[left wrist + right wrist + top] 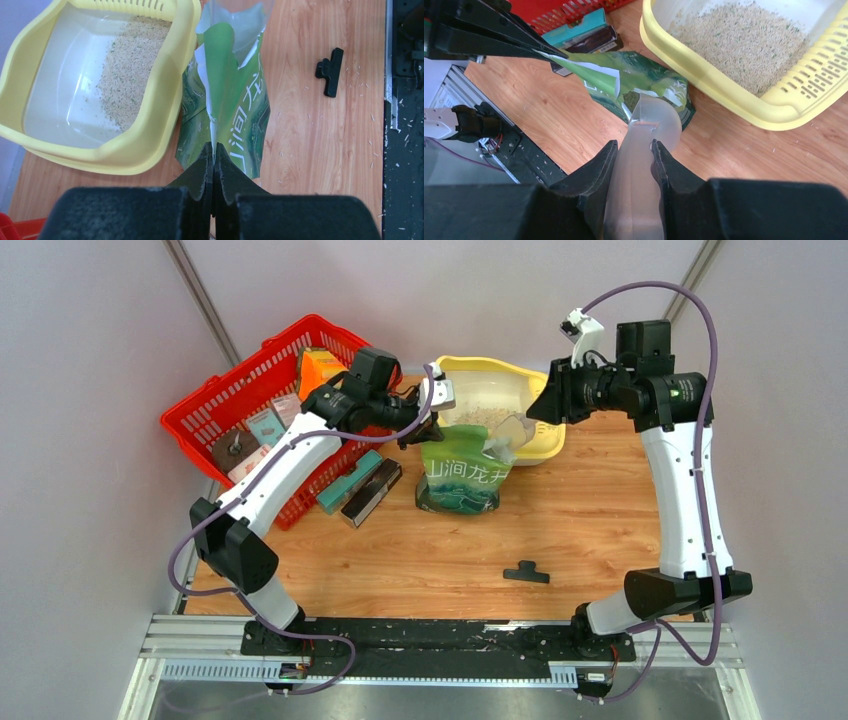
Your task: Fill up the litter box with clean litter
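Left gripper [214, 159] pinched on the bag [235, 100] rim to hold its mouth open; right gripper [634, 146] clamped on a scoop [658, 119] handle, aimed at that mouth; box [167, 95], at the table's [400, 550] far edge, thinly holds litter [130, 70]

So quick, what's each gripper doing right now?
Left gripper: closed, pinching the green bag at its top edge.
Right gripper: closed on the translucent scoop handle.

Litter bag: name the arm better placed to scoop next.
Right. The right gripper holds the translucent scoop at the mouth of the green bag; the left gripper is pinched on its edge.
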Available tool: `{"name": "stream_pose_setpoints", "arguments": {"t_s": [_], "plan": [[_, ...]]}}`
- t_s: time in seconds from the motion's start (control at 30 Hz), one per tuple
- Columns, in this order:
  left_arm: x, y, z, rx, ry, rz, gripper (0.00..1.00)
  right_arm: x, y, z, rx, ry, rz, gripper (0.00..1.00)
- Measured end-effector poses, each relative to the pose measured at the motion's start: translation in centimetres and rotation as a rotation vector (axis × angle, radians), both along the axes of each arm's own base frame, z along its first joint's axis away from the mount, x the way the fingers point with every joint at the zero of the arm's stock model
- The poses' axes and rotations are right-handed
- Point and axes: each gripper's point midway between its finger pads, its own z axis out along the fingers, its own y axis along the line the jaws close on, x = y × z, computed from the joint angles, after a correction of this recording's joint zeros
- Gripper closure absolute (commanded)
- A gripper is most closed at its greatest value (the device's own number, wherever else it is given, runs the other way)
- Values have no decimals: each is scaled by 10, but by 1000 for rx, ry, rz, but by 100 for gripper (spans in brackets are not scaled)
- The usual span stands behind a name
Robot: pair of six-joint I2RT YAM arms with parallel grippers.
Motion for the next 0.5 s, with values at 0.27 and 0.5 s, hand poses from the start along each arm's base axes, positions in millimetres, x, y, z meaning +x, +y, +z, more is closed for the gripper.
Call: {"name": "stream_pose_setpoints", "arguments": {"t_s": [0.27,0.5], "plan": [[-11,2,0,-57,76,66,100,-3,0,-32,-102,74,-32,100],[-18,1,-2,-115,123,103,100,4,13,-52,-221,75,-91,100]]}}
